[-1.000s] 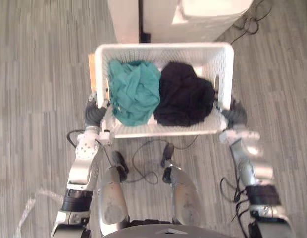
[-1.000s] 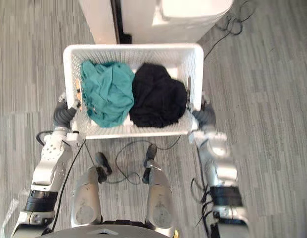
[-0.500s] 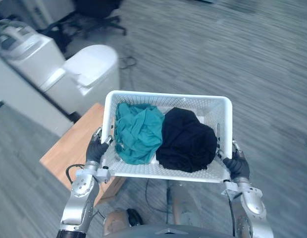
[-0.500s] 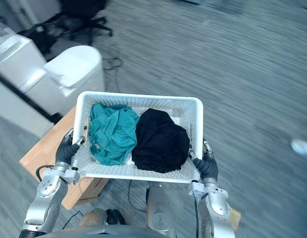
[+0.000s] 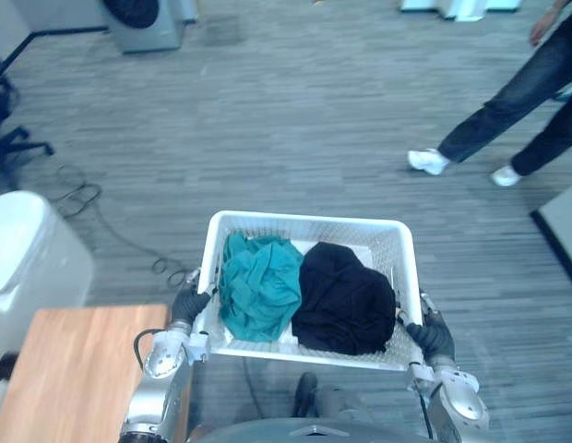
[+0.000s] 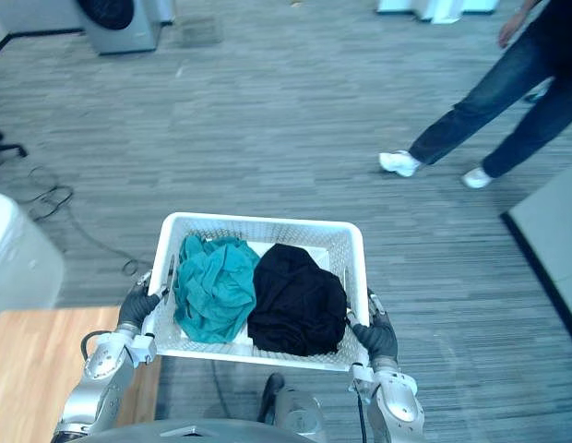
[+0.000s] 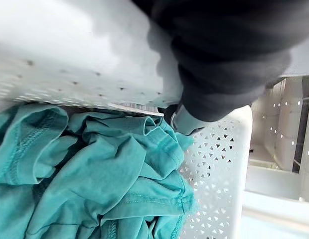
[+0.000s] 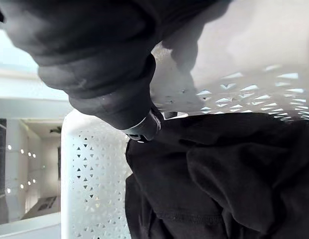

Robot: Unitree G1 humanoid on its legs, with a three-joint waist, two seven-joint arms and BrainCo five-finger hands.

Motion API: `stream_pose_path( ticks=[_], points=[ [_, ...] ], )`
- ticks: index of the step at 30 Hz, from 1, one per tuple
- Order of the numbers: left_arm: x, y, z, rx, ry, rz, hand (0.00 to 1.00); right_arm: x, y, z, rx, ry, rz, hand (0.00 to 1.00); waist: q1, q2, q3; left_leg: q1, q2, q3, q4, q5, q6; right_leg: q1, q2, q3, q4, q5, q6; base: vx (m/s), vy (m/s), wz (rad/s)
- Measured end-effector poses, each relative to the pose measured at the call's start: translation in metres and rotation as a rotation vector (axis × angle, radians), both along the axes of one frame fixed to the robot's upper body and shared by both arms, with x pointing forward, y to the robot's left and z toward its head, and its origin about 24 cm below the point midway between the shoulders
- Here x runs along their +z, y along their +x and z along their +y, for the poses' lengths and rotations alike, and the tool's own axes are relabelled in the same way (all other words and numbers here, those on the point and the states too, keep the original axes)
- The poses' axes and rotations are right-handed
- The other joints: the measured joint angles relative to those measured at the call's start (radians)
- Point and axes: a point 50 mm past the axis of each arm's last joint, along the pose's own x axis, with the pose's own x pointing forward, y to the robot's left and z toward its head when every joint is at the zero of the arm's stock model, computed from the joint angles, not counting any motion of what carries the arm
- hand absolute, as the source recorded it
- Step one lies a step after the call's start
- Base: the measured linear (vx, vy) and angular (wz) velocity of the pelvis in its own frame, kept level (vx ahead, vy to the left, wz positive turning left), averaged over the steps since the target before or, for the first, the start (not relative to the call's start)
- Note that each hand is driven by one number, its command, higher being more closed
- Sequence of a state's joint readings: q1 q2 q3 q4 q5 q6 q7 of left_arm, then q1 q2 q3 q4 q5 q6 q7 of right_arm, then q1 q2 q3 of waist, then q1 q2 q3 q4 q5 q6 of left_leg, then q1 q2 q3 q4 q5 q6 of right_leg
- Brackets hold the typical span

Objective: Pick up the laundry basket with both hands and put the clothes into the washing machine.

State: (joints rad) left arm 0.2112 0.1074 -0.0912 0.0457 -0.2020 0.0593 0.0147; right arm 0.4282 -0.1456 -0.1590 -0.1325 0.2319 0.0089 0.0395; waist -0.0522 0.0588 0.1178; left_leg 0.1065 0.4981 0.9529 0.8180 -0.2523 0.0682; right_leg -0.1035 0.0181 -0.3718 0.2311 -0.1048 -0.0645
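1. The grey plank floor takes up most of the scene in the head views.

2. The white perforated laundry basket is held level above the floor, directly in front of the robot, carried between both hands. It rests on no surface. It holds both garments.

3. A wooden table lies at the lower left, just beside the basket's left end. A white appliance stands beyond the table at the left edge.

4. A person in blue jeans and white shoes is on the floor at the upper right, well apart from the basket.

5. Basket contents:
   - The teal garment is crumpled in the left half.
   - The black garment is bunched in the right half, touching the teal one.

6. A grey machine with a dark round front stands at the far upper left, well apart from the basket.

7. Hand status:
   - The left hand grips the basket's left end wall. The left wrist view shows a finger hooked over the wall to the inside, just above the teal cloth.
   - The right hand grips the right end wall. The right wrist view shows a finger curled over the wall, its tip just beside the black cloth.
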Motion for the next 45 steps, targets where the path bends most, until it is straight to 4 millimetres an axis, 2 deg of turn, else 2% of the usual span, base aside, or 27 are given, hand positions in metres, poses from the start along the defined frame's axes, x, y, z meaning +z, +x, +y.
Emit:
stream_pose_path(
  ticks=[1, 2, 3, 6, 8, 10, 12, 15, 18, 20, 21, 22, 24, 26, 28, 31, 32, 33, 34, 35, 36, 37, 38, 39, 40, 42, 45],
  points=[
    [0.0, 0.0, -0.001, -0.003, 0.0, 0.001, 1.0, 0.001, 0.0, -0.001, 0.003, -0.004, -0.001, 1.0, 0.004, -0.003, 0.001, -0.033, 0.003, -0.068, 0.043, -0.012, 0.001, 0.014, 0.005, 0.013, -0.013, 0.0, -0.002, 0.09, -0.061, -0.53],
    [0.001, 0.002, -0.005, -0.014, -0.003, -0.006, 1.0, 0.002, 0.001, -0.004, 0.004, -0.02, 0.0, 1.0, 0.017, -0.014, 0.007, -0.142, -0.051, -0.27, 0.076, -0.036, -0.03, 0.043, 0.006, 0.04, -0.046, -0.008, -0.015, 0.09, -0.02, -0.54],
    [0.001, 0.002, -0.006, -0.017, -0.005, -0.008, 1.0, 0.003, 0.001, -0.005, 0.004, -0.024, 0.0, 1.0, 0.031, -0.016, 0.007, -0.197, -0.099, -0.365, 0.055, -0.052, -0.046, 0.059, 0.005, 0.062, -0.067, -0.004, -0.017, 0.09, 0.026, -0.57],
    [0.0, -0.005, -0.001, 0.011, 0.005, 0.003, 1.0, 0.002, 0.002, -0.001, 0.029, -0.003, 0.0, 1.0, 0.059, -0.018, 0.004, -0.293, -0.215, -0.519, -0.185, -0.06, -0.088, 0.11, 0.002, 0.087, -0.135, 0.017, 0.009, 0.12, 0.066, -0.41],
    [0.0, -0.008, 0.0, 0.019, 0.006, 0.004, 1.0, 0.002, 0.003, 0.0, 0.039, -0.003, 0.002, 1.0, 0.067, -0.011, 0.0, -0.307, -0.242, -0.527, -0.34, -0.016, -0.089, 0.128, 0.004, 0.087, -0.156, 0.033, 0.033, 0.13, 0.108, -0.09],
    [-0.003, -0.013, 0.0, 0.025, 0.003, 0.016, 1.0, 0.002, 0.002, 0.0, 0.03, -0.003, 0.004, 1.0, 0.077, -0.009, -0.018, -0.308, -0.278, -0.553, -0.434, 0.121, -0.072, 0.142, 0.0, 0.093, -0.167, 0.035, 0.063, 0.22, 0.182, -0.02],
    [0.0, -0.011, 0.002, 0.022, 0.015, -0.001, 1.0, 0.002, 0.003, 0.002, 0.033, 0.007, -0.001, 1.0, 0.079, -0.026, -0.032, -0.317, -0.315, -0.547, -0.455, 0.126, -0.056, 0.128, -0.03, 0.1, -0.169, 0.035, 0.088, 0.23, 0.199, 0.06],
    [0.002, -0.009, 0.009, 0.029, 0.038, -0.009, 1.0, 0.004, 0.011, 0.009, 0.043, 0.025, -0.026, 1.0, 0.091, -0.054, -0.031, -0.33, -0.343, -0.535, -0.444, 0.111, -0.028, 0.114, -0.062, 0.122, -0.171, 0.031, 0.109, 0.15, 0.173, -0.02],
    [0.006, -0.008, 0.013, 0.047, 0.041, -0.029, 1.0, 0.005, 0.015, 0.013, 0.048, 0.033, -0.04, 1.0, 0.106, -0.054, -0.029, -0.308, -0.373, -0.535, -0.43, 0.049, -0.02, 0.116, -0.097, 0.133, -0.132, -0.009, 0.147, 0.09, 0.156, -0.06],
    [0.01, -0.009, 0.013, 0.047, 0.041, -0.045, 1.0, 0.003, 0.015, 0.012, 0.043, 0.034, -0.032, 1.0, 0.099, -0.068, -0.022, -0.27, -0.413, -0.539, -0.417, -0.013, -0.018, 0.095, -0.159, 0.132, 0.014, -0.12, 0.16, 0.11, 0.207, 0.1],
    [0.011, -0.009, 0.013, 0.048, 0.041, -0.047, 1.0, 0.003, 0.015, 0.012, 0.043, 0.034, -0.032, 1.0, 0.093, -0.08, -0.017, -0.241, -0.448, -0.54, -0.423, -0.041, -0.013, 0.031, -0.205, 0.137, 0.214, -0.165, 0.135, 0.14, 0.204, 0.07],
    [0.013, -0.009, 0.014, 0.052, 0.045, -0.054, 1.0, 0.0, 0.019, 0.013, 0.044, 0.038, -0.03, 1.0, 0.086, -0.086, -0.013, -0.217, -0.472, -0.54, -0.436, -0.053, 0.002, -0.082, -0.26, 0.153, 0.454, -0.146, 0.099, 0.15, 0.158, 0.05],
    [0.017, -0.008, 0.016, 0.043, 0.079, -0.07, 1.0, -0.007, 0.021, 0.016, 0.041, 0.057, -0.006, 1.0, 0.072, -0.087, -0.007, -0.168, -0.49, -0.541, -0.48, -0.055, 0.007, -0.187, -0.272, 0.171, 0.596, -0.172, 0.1, 0.18, 0.12, 0.07],
    [0.019, -0.007, 0.018, 0.045, 0.099, -0.077, 1.0, -0.007, 0.021, 0.018, 0.049, 0.061, -0.006, 1.0, 0.069, -0.079, -0.002, -0.134, -0.491, -0.544, -0.516, -0.061, 0.006, -0.265, -0.235, 0.171, 0.549, -0.179, 0.103, 0.28, 0.082, -0.03],
    [0.021, -0.003, 0.018, 0.052, 0.103, -0.09, 1.0, -0.005, 0.025, 0.018, 0.049, 0.058, -0.02, 1.0, 0.049, -0.068, 0.009, -0.106, -0.49, -0.562, -0.533, -0.067, -0.005, -0.343, -0.174, 0.191, 0.395, -0.146, 0.113, 0.4, 0.041, 0.21],
    [0.032, 0.01, 0.014, 0.032, 0.12, -0.143, 1.0, 0.0, 0.027, 0.017, 0.029, 0.046, -0.041, 1.0, 0.007, -0.071, 0.013, -0.005, -0.533, -0.611, -0.603, -0.086, -0.038, -0.369, -0.129, 0.208, -0.013, 0.081, 0.126, 0.47, -0.019, 0.49],
    [0.032, 0.011, 0.014, 0.03, 0.121, -0.148, 1.0, 0.001, 0.027, 0.016, 0.026, 0.043, -0.045, 1.0, 0.004, -0.072, 0.014, 0.007, -0.538, -0.618, -0.607, -0.091, -0.045, -0.371, -0.128, 0.208, -0.023, 0.097, 0.118, 0.62, -0.09, 0.67],
    [0.034, 0.014, 0.012, 0.02, 0.127, -0.159, 1.0, 0.002, 0.026, 0.015, 0.017, 0.035, -0.048, 1.0, -0.008, -0.073, 0.01, 0.05, -0.544, -0.639, -0.601, -0.113, -0.081, -0.365, -0.13, 0.223, -0.001, 0.129, 0.077, 0.61, -0.173, 0.84],
    [0.037, 0.017, 0.007, 0.003, 0.127, -0.171, 1.0, 0.001, 0.023, 0.012, 0.008, 0.028, -0.038, 1.0, -0.023, -0.07, 0.006, 0.055, -0.529, -0.674, -0.498, -0.134, -0.115, -0.366, -0.13, 0.251, 0.09, 0.201, 0.052, 0.62, -0.226, 0.97],
    [0.037, 0.019, 0.004, -0.005, 0.121, -0.177, 1.0, 0.001, 0.022, 0.01, 0.006, 0.021, -0.035, 1.0, -0.025, -0.06, 0.006, 0.028, -0.501, -0.678, -0.406, -0.138, -0.121, -0.364, -0.131, 0.245, 0.133, 0.185, 0.055, 0.62, -0.261, 0.76],
    [0.038, 0.02, 0.0, -0.004, 0.107, -0.18, 1.0, 0.004, 0.023, 0.006, 0.013, 0.001, -0.04, 1.0, -0.006, -0.014, 0.0, -0.06, -0.404, -0.668, -0.156, -0.113, -0.143, -0.34, -0.104, 0.212, 0.169, 0.116, 0.05, 0.76, -0.293, 0.25],
    [0.036, 0.018, 0.0, 0.009, 0.096, -0.174, 1.0, 0.011, 0.024, 0.005, 0.023, -0.014, -0.063, 1.0, 0.014, 0.02, 0.002, -0.151, -0.258, -0.62, 0.128, 0.063, -0.122, -0.282, -0.051, 0.192, 0.2, 0.047, 0.02, 0.63, -0.221, 0.02],
    [0.035, 0.018, 0.0, 0.011, 0.096, -0.17, 1.0, 0.011, 0.025, 0.005, 0.024, -0.016, -0.065, 1.0, 0.02, 0.02, 0.001, -0.161, -0.23, -0.605, 0.17, 0.12, -0.106, -0.268, -0.041, 0.191, 0.206, 0.031, 0.011, 0.64, -0.196, -0.29],
    [0.032, 0.015, 0.0, 0.023, 0.077, -0.153, 1.0, 0.014, 0.025, 0.005, 0.025, -0.02, -0.074, 1.0, 0.046, 0.019, 0.002, -0.186, -0.132, -0.558, 0.337, 0.198, -0.072, -0.206, -0.016, 0.193, 0.214, -0.012, -0.006, 0.49, -0.125, -0.38],
    [0.03, 0.013, 0.0, 0.03, 0.061, -0.145, 1.0, 0.017, 0.026, 0.005, 0.015, -0.025, -0.087, 1.0, 0.055, 0.007, 0.009, -0.22, -0.083, -0.531, 0.448, 0.185, -0.056, -0.139, -0.01, 0.201, 0.212, -0.056, -0.014, 0.61, -0.147, -0.3],
    [0.028, 0.009, 0.001, 0.041, 0.045, -0.14, 1.0, 0.019, 0.026, 0.006, 0.009, -0.027, -0.097, 1.0, 0.056, -0.016, 0.011, -0.272, -0.082, -0.499, 0.473, 0.134, -0.032, -0.055, -0.023, 0.228, 0.183, -0.104, -0.008, 0.62, -0.081, -0.08],
    [0.024, 0.004, 0.001, 0.049, 0.037, -0.123, 1.0, 0.02, 0.026, 0.005, 0.013, -0.032, -0.096, 1.0, 0.056, -0.027, 0.01, -0.392, -0.176, -0.483, 0.211, 0.031, -0.06, 0.062, -0.069, 0.232, 0.102, -0.149, 0.02, 0.49, 0.019, -0.01]
  ],
)
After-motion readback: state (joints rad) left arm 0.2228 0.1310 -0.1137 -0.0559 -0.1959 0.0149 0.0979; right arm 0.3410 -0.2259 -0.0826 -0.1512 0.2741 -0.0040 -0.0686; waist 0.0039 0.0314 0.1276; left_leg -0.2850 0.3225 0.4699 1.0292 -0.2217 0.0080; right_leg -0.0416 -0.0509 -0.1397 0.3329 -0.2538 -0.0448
